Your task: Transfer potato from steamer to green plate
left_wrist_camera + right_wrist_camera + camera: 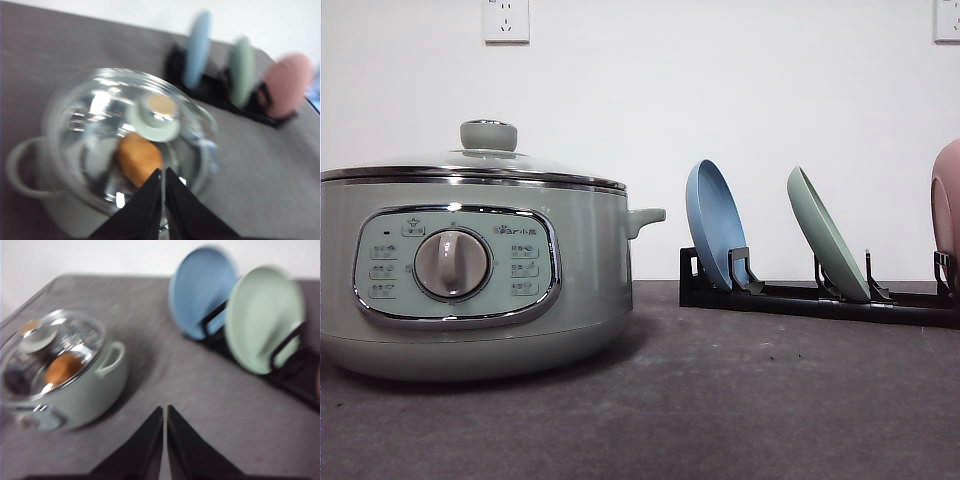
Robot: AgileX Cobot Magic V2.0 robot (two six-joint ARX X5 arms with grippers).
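Note:
The sage-green steamer (470, 270) stands on the left of the table with its glass lid (488, 155) on. Through the lid the orange-brown potato (139, 158) (62, 368) lies inside the pot. The green plate (827, 236) (262, 320) stands on edge in a black rack at the right. My left gripper (163, 176) hangs in front of the steamer (135, 130), its black fingers closed together and holding nothing. My right gripper (164, 412) is shut too, above bare table between the steamer (75, 385) and the rack.
The black rack (820, 297) also holds a blue plate (715, 225) left of the green one and a pink plate (947, 205) at the right edge. Grey tabletop lies open in front of the rack. A white wall stands close behind.

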